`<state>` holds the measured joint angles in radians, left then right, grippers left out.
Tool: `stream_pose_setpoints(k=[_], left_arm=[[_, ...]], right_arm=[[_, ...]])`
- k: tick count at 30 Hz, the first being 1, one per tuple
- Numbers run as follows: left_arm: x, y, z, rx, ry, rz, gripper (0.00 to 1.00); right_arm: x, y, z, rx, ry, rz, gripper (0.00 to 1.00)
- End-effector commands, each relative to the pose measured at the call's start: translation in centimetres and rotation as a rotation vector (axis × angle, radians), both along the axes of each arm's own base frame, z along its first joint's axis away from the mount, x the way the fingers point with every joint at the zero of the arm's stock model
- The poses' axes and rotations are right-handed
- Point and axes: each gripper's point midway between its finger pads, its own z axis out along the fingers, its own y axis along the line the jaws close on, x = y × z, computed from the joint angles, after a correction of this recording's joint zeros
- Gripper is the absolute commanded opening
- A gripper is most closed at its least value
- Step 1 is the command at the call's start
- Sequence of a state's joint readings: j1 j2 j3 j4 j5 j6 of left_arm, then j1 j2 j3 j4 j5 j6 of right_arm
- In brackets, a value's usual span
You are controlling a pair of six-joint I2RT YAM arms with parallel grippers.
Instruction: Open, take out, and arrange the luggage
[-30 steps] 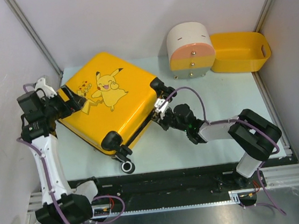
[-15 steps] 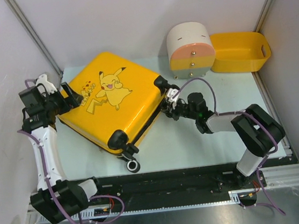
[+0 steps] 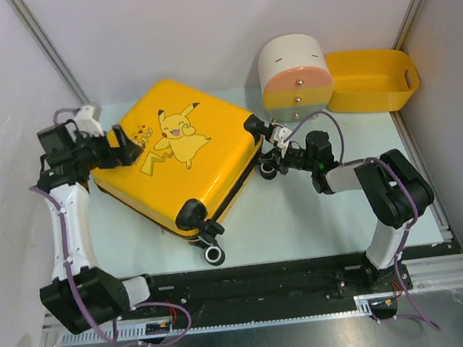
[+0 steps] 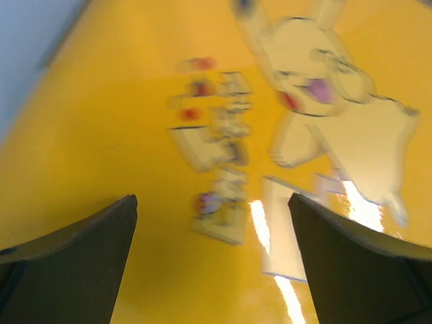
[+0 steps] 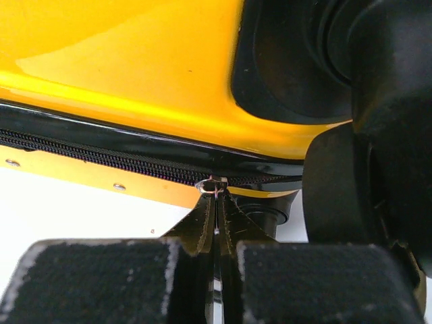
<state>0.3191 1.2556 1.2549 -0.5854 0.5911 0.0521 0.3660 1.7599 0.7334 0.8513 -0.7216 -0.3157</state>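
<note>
The yellow Pikachu luggage (image 3: 175, 159) lies flat and closed on the table, black wheels at its near and right corners. My left gripper (image 3: 128, 147) is open, its fingers spread over the lid's left part; the left wrist view shows the lid's print (image 4: 229, 148) between them. My right gripper (image 3: 273, 159) is at the luggage's right corner by a wheel (image 3: 253, 126). It is shut on the small metal pull ring at the slider (image 5: 213, 185) on the zipper (image 5: 81, 152) between the two shells.
A cream-and-pink drum-shaped box (image 3: 294, 78) stands at the back, right of the luggage. A yellow plastic basket (image 3: 371, 80) sits beside it at the back right. Metal frame posts and grey walls close in both sides.
The luggage has turned and slid to the right and back. My right gripper moved back along the luggage's right side to its far-right corner. My left gripper moved right over the lid.
</note>
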Motion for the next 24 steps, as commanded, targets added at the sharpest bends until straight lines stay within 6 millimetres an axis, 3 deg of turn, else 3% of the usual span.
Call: stream_pose_setpoints(k=[1,2,3,5,6,8,9,11,15,20,24], left_arm=[[-5.4,-9.5,5.0,0.173,-0.228,-0.513,1.0],[-6.1,-10.3,5.1,0.209,-0.219,-0.522,1.0],[-7.4,-13.5,5.0,0.216,-0.22,-0.61,0.98],[-8.8,-15.8,3.5,0.272,-0.194,-0.664,0.95],[-11.1,-18.9,3.3,0.275,-0.216,-0.782,0.93],[-12.7,-20.7,2.1,0.27,-0.191,-0.865,0.9],[-13.4,-21.6,1.2,0.289,-0.17,-0.904,0.83],[-14.0,-22.6,-0.5,0.369,-0.152,-0.978,0.8],[-17.3,-26.2,-2.8,0.464,-0.114,-1.159,0.73],[-19.0,-27.3,-6.6,0.509,0.0,-1.228,0.72],[-20.3,-25.4,-10.8,0.569,0.158,-1.238,0.69]], right_arm=[[1.9,-0.4,3.8,0.044,-0.134,-0.012,0.0],[1.9,-0.4,3.5,0.041,-0.122,-0.015,0.0],[1.8,-0.3,3.4,0.04,-0.115,-0.013,0.0],[1.5,0.0,3.2,0.038,-0.098,-0.009,0.0],[1.4,0.1,3.3,0.038,-0.097,-0.005,0.0],[1.2,0.2,3.4,0.038,-0.092,-0.002,0.0],[1.2,0.3,3.5,0.038,-0.094,-0.002,0.0],[1.1,0.3,3.6,0.04,-0.093,-0.005,0.0],[1.0,0.3,3.4,0.035,-0.076,-0.012,0.0],[0.9,0.1,3.8,0.037,-0.073,-0.007,0.0],[0.9,-0.2,4.2,0.04,-0.079,-0.007,0.0]])
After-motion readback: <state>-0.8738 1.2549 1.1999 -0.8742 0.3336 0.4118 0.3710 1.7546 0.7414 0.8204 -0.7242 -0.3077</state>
